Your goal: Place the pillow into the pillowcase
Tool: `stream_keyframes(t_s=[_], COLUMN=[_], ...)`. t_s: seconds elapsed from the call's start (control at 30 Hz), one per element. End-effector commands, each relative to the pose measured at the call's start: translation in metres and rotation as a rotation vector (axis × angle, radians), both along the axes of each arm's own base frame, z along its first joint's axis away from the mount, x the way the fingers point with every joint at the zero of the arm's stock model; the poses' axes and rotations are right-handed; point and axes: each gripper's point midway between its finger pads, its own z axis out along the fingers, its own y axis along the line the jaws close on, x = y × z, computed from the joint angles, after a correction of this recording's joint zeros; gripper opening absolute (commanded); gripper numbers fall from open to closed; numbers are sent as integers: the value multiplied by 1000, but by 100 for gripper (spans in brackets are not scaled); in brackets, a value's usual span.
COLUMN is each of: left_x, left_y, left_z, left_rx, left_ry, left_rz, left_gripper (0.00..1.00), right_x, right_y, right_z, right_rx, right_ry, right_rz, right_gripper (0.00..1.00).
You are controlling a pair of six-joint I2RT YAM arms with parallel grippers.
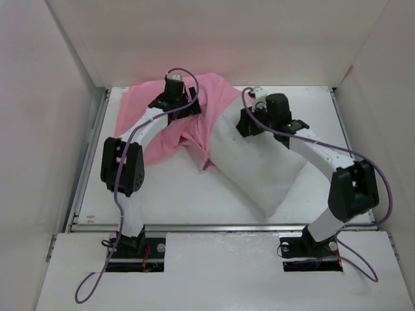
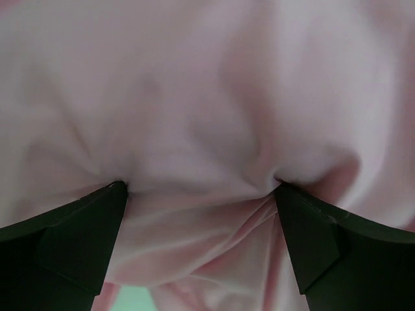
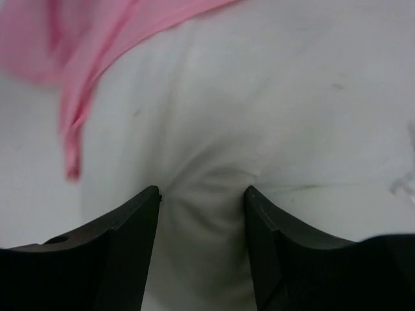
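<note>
The right end effector (image 3: 202, 191) grasps a pinched fold of the plump white rectangular fabric pillow (image 1: 259, 168), which lies diagonally on the white tabletop (image 1: 175, 204), its far corner touching the crumpled thin pink satin pillowcase (image 1: 217, 94). The left end effector (image 2: 201, 184) is released, its fingers spread wide and pressed into that pink cloth.

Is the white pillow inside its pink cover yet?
Not yet. Done: the thin pink satin pillowcase drapes just over one end of the plump white rectangular fabric pillow. In hand: the left gripper, jaws wide, presses into the pink cloth; the right gripper pinches a fold of the pillow. Still to do: most of the pillow lies bare, so nearly all the sliding-in remains.
</note>
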Motion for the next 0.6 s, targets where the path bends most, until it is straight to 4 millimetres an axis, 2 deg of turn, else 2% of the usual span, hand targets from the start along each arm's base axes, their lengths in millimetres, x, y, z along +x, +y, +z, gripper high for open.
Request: stream_keyframes(t_s=[0.0,0.03,0.07,0.1,0.13,0.17,0.2,0.23,0.27,0.3,0.33,0.37,0.4,0.43,0.47,0.5,0.53,0.57], left_x=[38,48,50,51,49,45,42,39,32,24,21,14,8,-2,-8,-17,-28,-35], left_y=[-2,-5,-4,-4,-3,1,10,21,26,32,47,52,56,60,61,64,62,60], left_z=[11,29,27,36,43,42,63,68,65,87,92,91,94,111,116,108,126,131], left_rx=[3,-8,1,1,-5,5,-3,14,24,23,55,77,83,83,80,95,79,81], left_ry=[-35,-66,-61,-85,-102,-102,-147,-157,-155,-194,-209,-207,-207,-240,-249,-233,-275,-293], left_rz=[-3,-3,5,0,0,14,33,53,66,85,120,127,136,131,132,124,117,102], left_gripper=[100,100,100,100,100,100,100,100,100,100,100,100,100,100,100,100,100,100], right_x=[-114,-129,-145,-159,-183,-193,-201,-213,-210,-208,-208,-199,-196,-192,-179,-175,-174,-172], right_y=[81,94,107,118,141,152,164,174,178,180,180,175,170,163,154,146,135,126], right_z=[-18,-16,-12,-11,1,-2,3,9,25,27,37,42,62,66,71,76,89,89], right_rx=[38,47,57,59,78,81,100,114,134,123,131,104,109,92,59,44,48,35], right_ry=[192,190,194,199,187,209,204,202,176,157,142,101,43,26,-14,-36,-66,-70], right_rz=[272,309,356,403,496,543,591,653,665,677,679,632,609,568,482,438,389,346], right_gripper=[59,59,59,59,59,59,59,59,57,57,57,57,57,58,59,60,61,61])
